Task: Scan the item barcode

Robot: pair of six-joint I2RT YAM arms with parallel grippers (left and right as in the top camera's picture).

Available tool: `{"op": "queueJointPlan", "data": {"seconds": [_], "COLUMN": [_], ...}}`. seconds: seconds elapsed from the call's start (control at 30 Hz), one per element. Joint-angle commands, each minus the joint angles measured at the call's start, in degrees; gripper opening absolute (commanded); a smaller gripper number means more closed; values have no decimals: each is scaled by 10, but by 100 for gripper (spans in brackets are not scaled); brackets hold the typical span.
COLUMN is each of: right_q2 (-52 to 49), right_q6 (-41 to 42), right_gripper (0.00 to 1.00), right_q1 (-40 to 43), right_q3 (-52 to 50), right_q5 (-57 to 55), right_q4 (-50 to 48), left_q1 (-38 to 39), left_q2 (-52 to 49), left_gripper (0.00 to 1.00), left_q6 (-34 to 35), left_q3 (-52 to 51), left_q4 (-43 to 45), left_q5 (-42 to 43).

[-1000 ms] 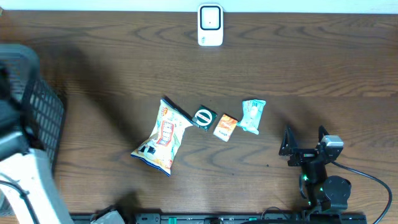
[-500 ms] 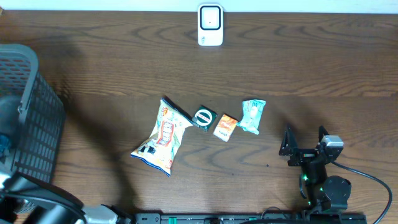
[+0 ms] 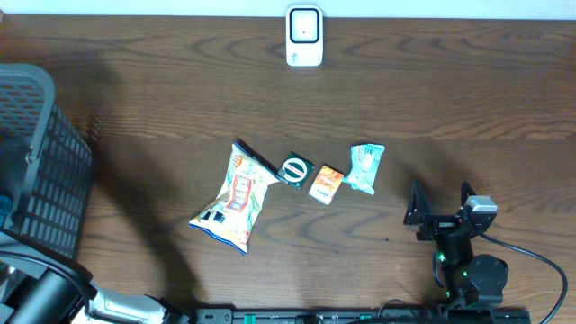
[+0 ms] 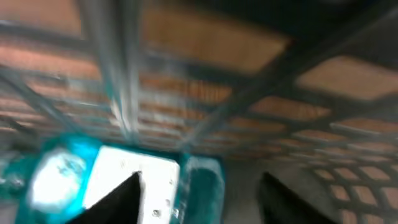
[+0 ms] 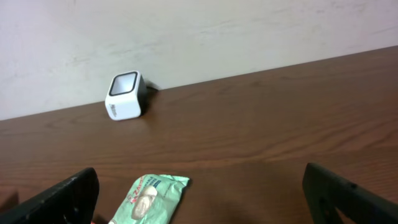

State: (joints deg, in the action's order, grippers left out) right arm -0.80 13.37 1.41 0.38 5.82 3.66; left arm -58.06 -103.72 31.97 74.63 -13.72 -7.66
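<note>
The white scanner (image 3: pixel 304 36) stands at the table's far edge, also in the right wrist view as the white scanner (image 5: pixel 124 95). Several items lie mid-table: a chip bag (image 3: pixel 236 198), a round dark item (image 3: pixel 294 170), an orange packet (image 3: pixel 326 183) and a mint-green packet (image 3: pixel 366 167). My right gripper (image 3: pixel 441 202) rests open near the front right, just short of the mint-green packet (image 5: pixel 149 198). My left gripper (image 4: pixel 199 180) is inside the black basket; its fingers stand apart around a blurred teal-and-white item (image 4: pixel 118 165), with a gap at the right finger.
The black mesh basket (image 3: pixel 40 162) fills the left edge of the table, and its mesh (image 4: pixel 205 118) surrounds the left wrist camera. My left arm (image 3: pixel 54 301) shows at the lower left corner. A wall rises behind the scanner.
The left arm has shifted at the lower left, from lying over the basket's front to sitting lower by the table's front edge. The right arm and the items on the table have not moved.
</note>
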Motion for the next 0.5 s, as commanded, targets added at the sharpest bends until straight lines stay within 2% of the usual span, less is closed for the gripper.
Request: {"op": "queueJointPlan", "data": {"seconds": [0.0, 0.23, 0.47], "right_q2": [2, 1, 1], "right_q6": [-2, -2, -2], "right_gripper": [99, 99, 99], "right_q1": [-3, -3, -3], "right_q3": [-1, -1, -1], "right_q5": [3, 3, 3], "right_q4": [2, 2, 2], "left_q1": [-1, -1, -2], "left_q2": [-7, -59, -95], "left_gripper": [35, 27, 26], "left_q6": [-104, -174, -174], "left_q3": [7, 7, 7], "left_q4": [2, -14, -20], "left_q5": [-77, -79, -81]}}
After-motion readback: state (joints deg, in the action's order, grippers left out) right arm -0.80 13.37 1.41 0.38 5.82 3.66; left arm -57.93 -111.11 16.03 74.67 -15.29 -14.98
